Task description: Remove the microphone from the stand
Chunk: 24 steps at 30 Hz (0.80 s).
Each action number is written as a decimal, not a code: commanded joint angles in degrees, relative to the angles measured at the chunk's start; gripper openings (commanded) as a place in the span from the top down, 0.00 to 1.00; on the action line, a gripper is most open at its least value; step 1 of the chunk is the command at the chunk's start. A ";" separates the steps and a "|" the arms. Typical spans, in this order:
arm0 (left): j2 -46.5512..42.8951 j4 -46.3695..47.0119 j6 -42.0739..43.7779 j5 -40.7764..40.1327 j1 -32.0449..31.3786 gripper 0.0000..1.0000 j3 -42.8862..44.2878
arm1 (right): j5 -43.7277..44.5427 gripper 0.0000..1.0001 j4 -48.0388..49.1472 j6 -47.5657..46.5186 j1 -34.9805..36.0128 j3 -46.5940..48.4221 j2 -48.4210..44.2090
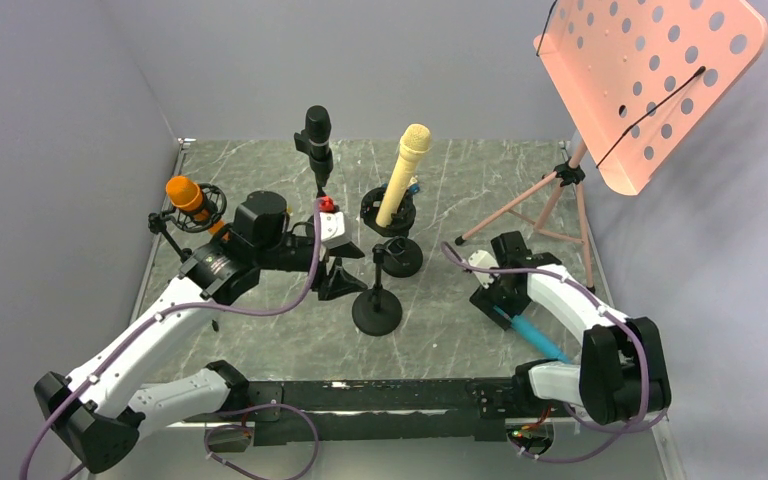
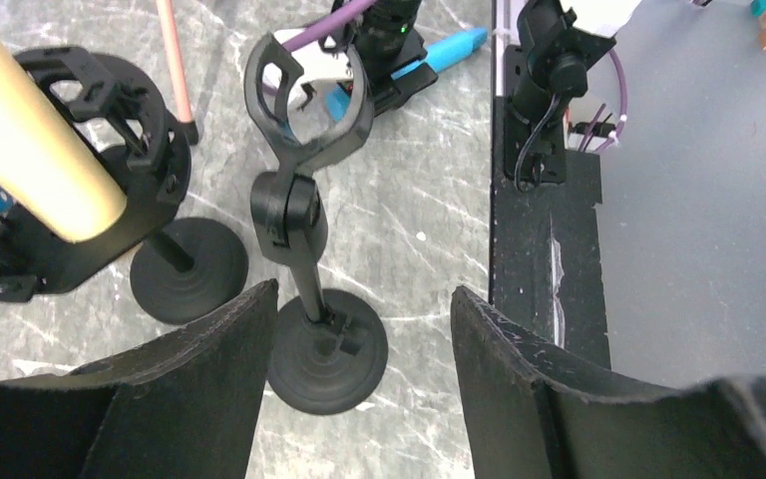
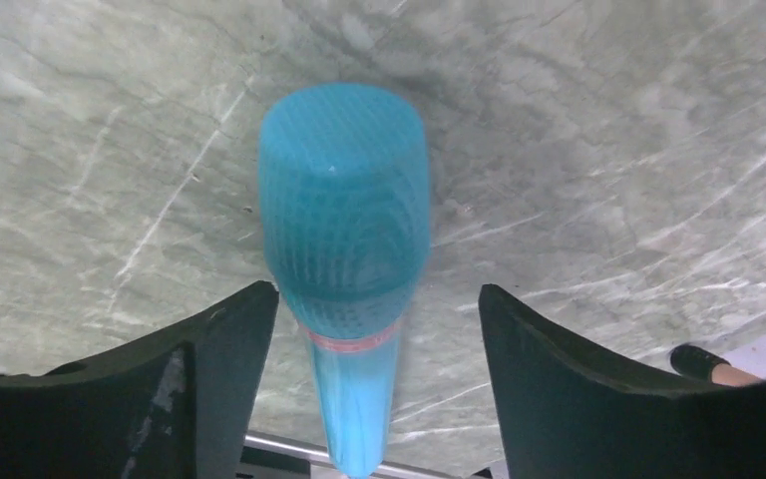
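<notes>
Nearest to me, my right pincer (image 3: 377,299) stood with its jaws apart, one finger on each side of the blue microphone (image 3: 344,210) and a gap showing on both. The microphone seemed to lie loose on the table (image 3: 608,150), clear of its stand. I judged the worry there to be its round body: a finger brushing it as I lifted away could set it rolling toward the table's near edge. Farther in, my left pincer (image 2: 364,299) was also spread and held nothing, its fingers flanking the empty stand (image 2: 324,349), whose clip (image 2: 309,100) gaped open. A careless sideways pull could catch the thin stem and tip that light stand over. Just beside it, the cream microphone (image 2: 30,130) leaned in its cradle (image 2: 110,110), next in line to be knocked.
</notes>
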 commanded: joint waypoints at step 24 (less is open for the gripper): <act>-1.60 1.79 -3.92 -10.87 -0.32 0.26 -6.09 | -40.22 0.03 -15.22 3.29 18.91 53.64 -8.30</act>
